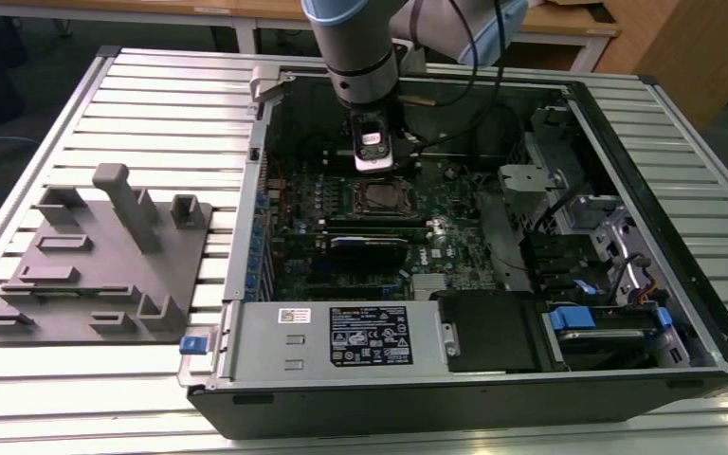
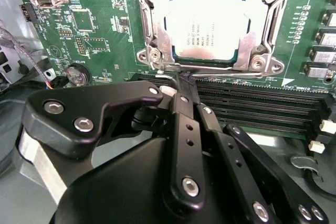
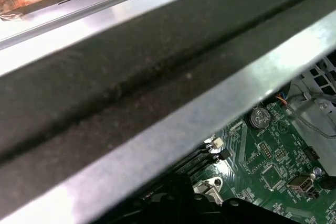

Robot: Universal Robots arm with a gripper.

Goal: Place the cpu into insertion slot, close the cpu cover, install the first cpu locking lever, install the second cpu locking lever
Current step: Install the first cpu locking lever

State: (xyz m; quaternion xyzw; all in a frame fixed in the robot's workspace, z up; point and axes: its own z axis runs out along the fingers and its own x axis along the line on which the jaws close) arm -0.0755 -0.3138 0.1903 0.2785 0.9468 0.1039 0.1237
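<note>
Slatted tabletop (image 1: 149,95), open PC case (image 1: 670,180) | cpu (image 2: 207,22) seated, framed by cpu cover (image 2: 152,30) | fingers (image 2: 184,103) pressed together, nothing seen held | cpu cover judged thin, stiff, edge-handled.

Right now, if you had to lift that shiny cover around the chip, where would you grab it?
Probably take the cpu cover by its frame bar nearest the gripper, coming down from above on the side of the long black slots. The cover lies flat around the cpu with an open middle, so only its thin outer edge gives something to pinch.
</note>
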